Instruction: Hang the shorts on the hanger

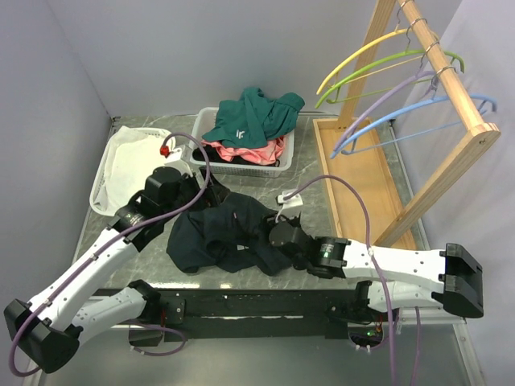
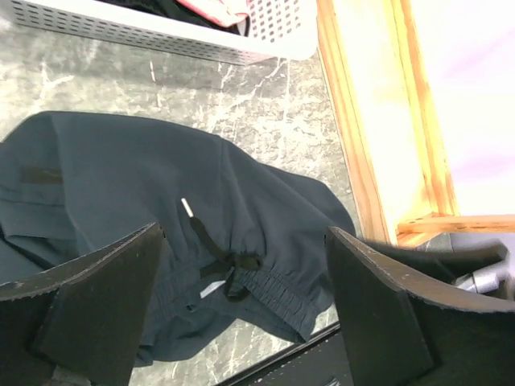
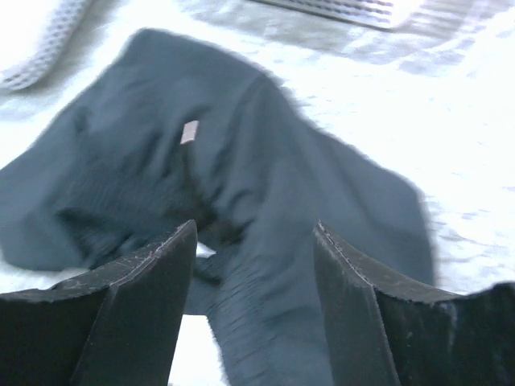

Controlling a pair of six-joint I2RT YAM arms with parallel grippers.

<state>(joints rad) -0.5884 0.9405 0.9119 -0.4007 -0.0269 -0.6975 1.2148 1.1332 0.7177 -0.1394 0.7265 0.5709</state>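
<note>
- The left arm (image 1: 88, 265) is reaching from its base at the near left corner, slanting away toward the far right, with its white links running low over the table (image 1: 157, 269).
- The left pincer (image 1: 208, 190) is pointing to the right and hanging above the table. Its jaws are standing wide apart, and in the wrist view its dark fingers (image 2: 105, 297) are framing a broad gap.
- The right arm (image 1: 402, 265) is stretching leftward from the near right side, lying almost level and close to the table.
- The right pincer (image 1: 272, 233) is pointing left and sitting low. Its jaws are parted, and its scuffed dark fingers (image 3: 137, 305) are angling downward.
</note>
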